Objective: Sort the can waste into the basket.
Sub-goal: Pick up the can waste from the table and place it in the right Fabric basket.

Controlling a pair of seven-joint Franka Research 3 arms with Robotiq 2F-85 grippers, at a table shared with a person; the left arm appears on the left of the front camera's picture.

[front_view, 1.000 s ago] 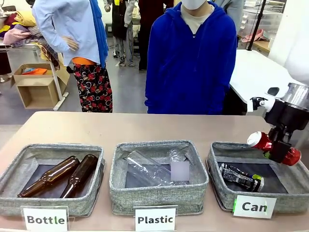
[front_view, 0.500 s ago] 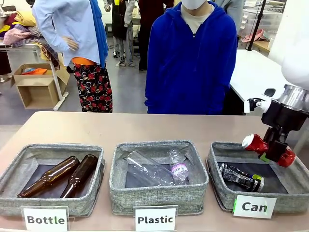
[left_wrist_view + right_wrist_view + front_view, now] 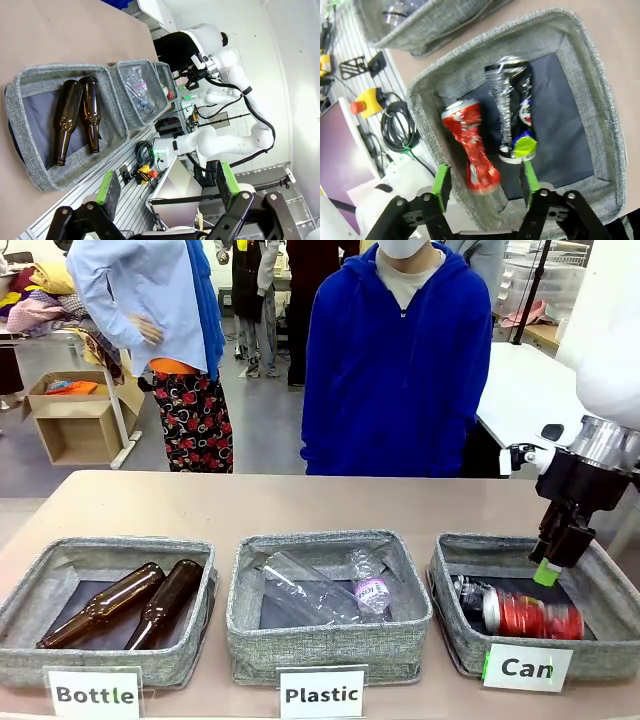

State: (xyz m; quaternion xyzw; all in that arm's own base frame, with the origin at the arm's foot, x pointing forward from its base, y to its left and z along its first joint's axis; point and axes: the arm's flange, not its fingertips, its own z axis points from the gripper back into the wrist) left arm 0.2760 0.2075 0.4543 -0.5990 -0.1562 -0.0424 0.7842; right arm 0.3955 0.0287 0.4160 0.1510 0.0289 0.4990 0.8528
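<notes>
Grey floor (image 3: 265, 430), open cardboard box (image 3: 72, 418) far left — white table (image 3: 525, 390) far right

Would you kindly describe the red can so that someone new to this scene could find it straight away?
Three grey fabric baskets stand in a row along the table's near edge; take the basket at the robot's right end, behind the card reading "Can". The red can lies on its side in it, next to a black can. It is the one shiny red, crushed thing there.
</notes>
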